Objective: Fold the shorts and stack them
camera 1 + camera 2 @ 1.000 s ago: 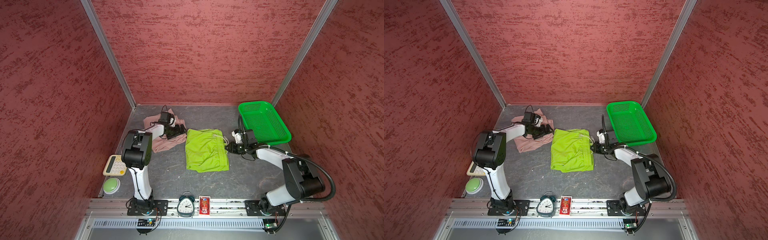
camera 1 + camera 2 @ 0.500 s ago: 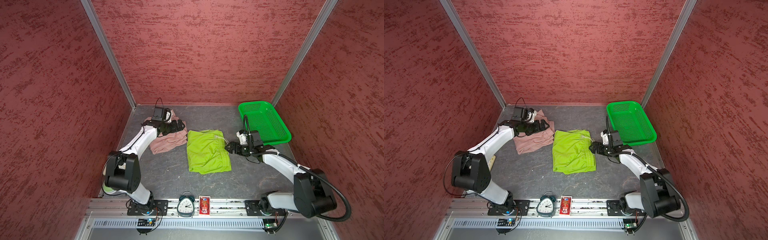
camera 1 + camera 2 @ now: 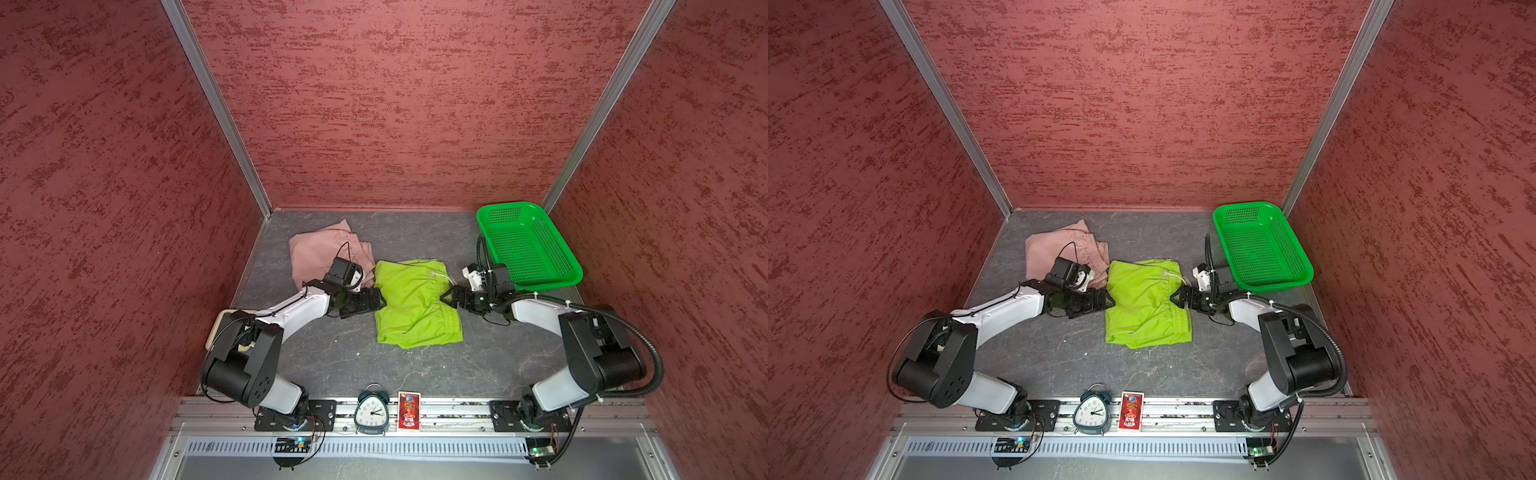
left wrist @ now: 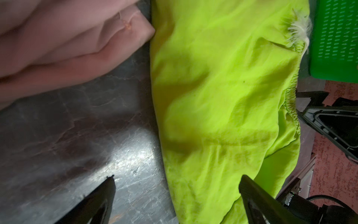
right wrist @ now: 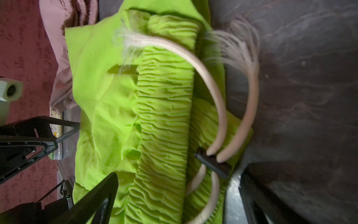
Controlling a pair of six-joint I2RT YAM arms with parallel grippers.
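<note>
The lime green shorts lie roughly flat in the middle of the table, their gathered waistband along the right edge; the dusty pink shorts lie in a loose heap at the far left, one corner just beside the lime pair's far-left edge. The left claw sits low at the left edge of the lime green shorts with its jaws spread wide and nothing between them; in the left wrist view one finger is over bare table and the other over lime fabric. The right claw faces it from the right at the waistband, jaws likewise wide apart and gripping nothing; the white drawstring curls off the waistband onto the table, threaded through a black cord stopper. A green perforated basket stands at the far right; an alarm clock stands on the near rail.
</note>
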